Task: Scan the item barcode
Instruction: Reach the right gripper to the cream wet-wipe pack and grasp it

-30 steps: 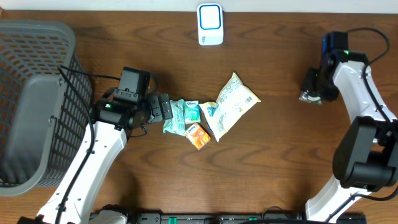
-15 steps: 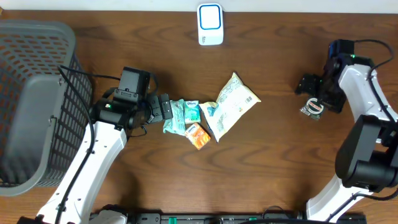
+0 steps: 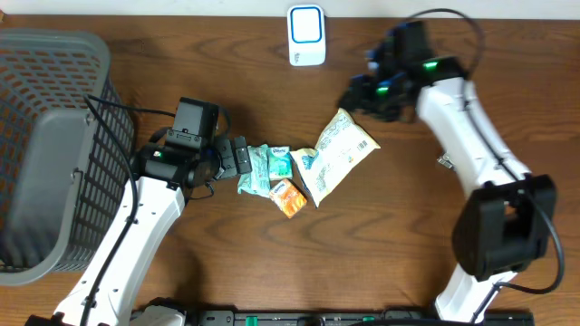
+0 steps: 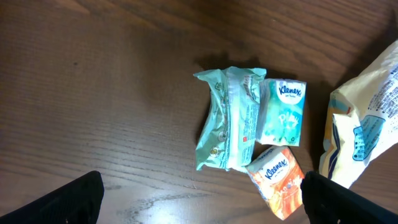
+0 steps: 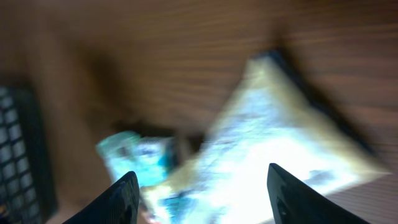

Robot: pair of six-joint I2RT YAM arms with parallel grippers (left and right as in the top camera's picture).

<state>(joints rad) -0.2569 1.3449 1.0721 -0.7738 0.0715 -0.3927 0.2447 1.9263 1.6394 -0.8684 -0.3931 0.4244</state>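
The right arm has swung in from the table's right side, and the right gripper (image 3: 358, 94) now hovers at the yellow snack bag (image 3: 337, 152), claw spread, pinching nothing. The left gripper (image 3: 241, 156) has stayed put, fingers wide apart, just beside the green packet (image 4: 227, 118), teal Kleenex pack (image 4: 283, 112) and orange Kleenex pack (image 4: 277, 177). A grey mesh basket (image 3: 91, 136) stands at the left. The table (image 3: 390, 254) is dark wood, with a white scanner (image 3: 306, 34) at its far edge.
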